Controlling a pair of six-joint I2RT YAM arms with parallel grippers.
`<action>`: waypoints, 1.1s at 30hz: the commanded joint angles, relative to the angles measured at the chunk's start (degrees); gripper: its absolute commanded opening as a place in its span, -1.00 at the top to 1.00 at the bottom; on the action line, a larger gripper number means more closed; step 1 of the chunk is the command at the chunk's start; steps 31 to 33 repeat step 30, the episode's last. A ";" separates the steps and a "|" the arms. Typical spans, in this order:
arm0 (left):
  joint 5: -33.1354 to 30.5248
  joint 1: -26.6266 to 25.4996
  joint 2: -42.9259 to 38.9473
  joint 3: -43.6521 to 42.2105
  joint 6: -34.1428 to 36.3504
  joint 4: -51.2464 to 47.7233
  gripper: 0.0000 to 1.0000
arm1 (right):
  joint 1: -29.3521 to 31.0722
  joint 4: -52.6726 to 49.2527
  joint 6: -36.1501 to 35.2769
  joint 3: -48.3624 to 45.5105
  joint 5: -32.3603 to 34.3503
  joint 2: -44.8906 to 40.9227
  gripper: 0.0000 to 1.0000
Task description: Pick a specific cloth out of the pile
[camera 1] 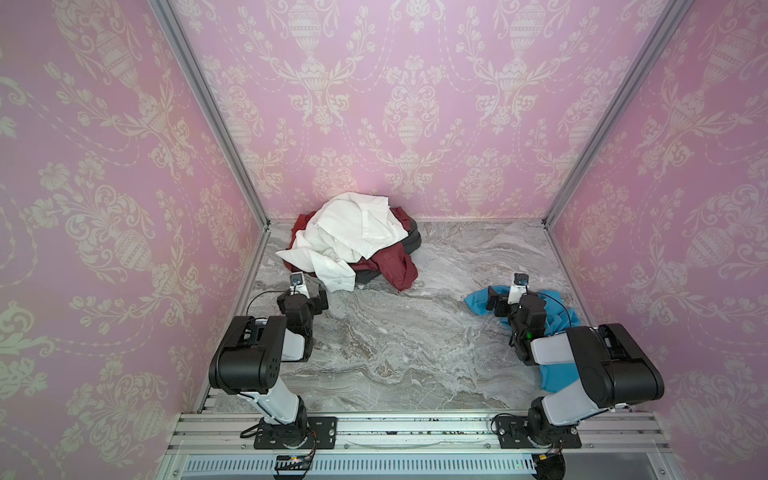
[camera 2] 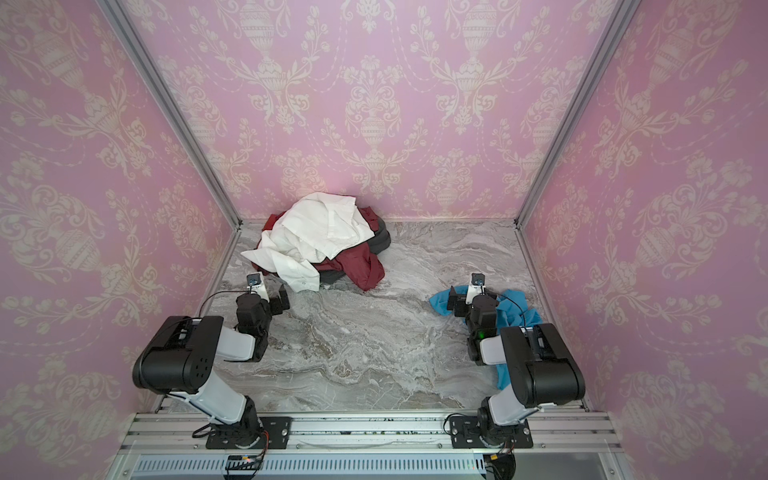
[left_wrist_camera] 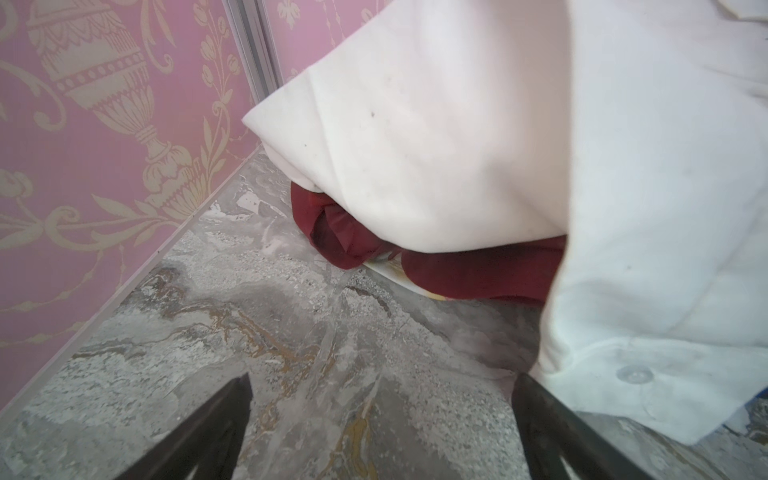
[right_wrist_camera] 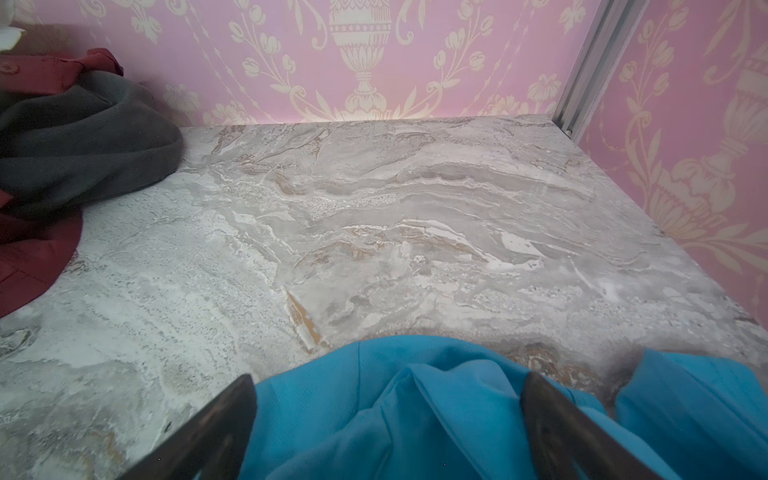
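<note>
Cloth [camera 1: 476, 301] crumpled on table [camera 1: 395, 332] at right, well apart from pile [camera 1: 353, 241], under right gripper [right_wrist_camera: 386, 382], spread wide, gripping nothing. Left gripper [left_wrist_camera: 382, 382] equally wide beside shirt [left_wrist_camera: 457, 124]. Likely finished: raise straight up, jaws wide, avoiding snagged folds.

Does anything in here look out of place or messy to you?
The turquoise cloth stands out: it lies crumpled alone on the right side of the table, partly under the right arm, apart from the pile heaped by the back wall. The right hand is open over it. Nothing looks spilled or broken.
</note>
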 commanded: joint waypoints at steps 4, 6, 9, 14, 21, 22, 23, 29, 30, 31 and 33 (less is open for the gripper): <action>-1.80 0.32 -0.13 0.77 0.78 -1.52 -0.99 | -0.87 -2.73 0.19 2.08 -1.66 -0.12 -1.00; -1.91 0.14 -0.17 0.68 0.96 -1.27 -0.99 | -0.84 -2.30 0.09 1.88 -1.67 -0.24 -1.00; -1.71 0.13 -0.15 0.51 1.05 -0.87 -0.99 | -0.73 -2.21 0.09 1.82 -1.66 -0.26 -1.00; -1.63 0.13 -0.13 0.51 1.09 -0.92 -0.99 | -0.72 -2.21 0.09 1.87 -1.63 -0.22 -1.00; -1.63 0.13 -0.13 0.51 1.05 -0.87 -0.99 | -0.72 -2.93 -0.31 2.28 -2.22 -0.17 -1.00; -1.67 0.13 -0.13 0.51 1.05 -0.87 -0.99 | -0.72 -4.25 -1.04 2.96 -4.97 -0.15 -1.00; -1.65 0.13 -0.17 0.51 1.05 -0.87 -0.99 | -0.94 -4.80 -1.01 3.10 -5.74 -0.21 -1.00; -1.69 0.13 -0.17 0.51 1.05 -0.88 -0.99 | -1.09 -3.82 -0.96 2.63 -5.98 -0.13 -1.00; -1.63 0.13 -0.13 0.51 1.05 -0.87 -0.99 | -1.14 -3.63 -0.96 2.64 -5.98 -0.13 -1.00; -1.63 0.13 -0.13 0.51 1.05 -0.87 -0.99 | -1.14 -3.63 -0.96 2.64 -5.98 -0.13 -1.00; -1.63 0.13 -0.13 0.51 1.05 -0.87 -0.99 | -1.14 -3.63 -0.96 2.64 -5.98 -0.13 -1.00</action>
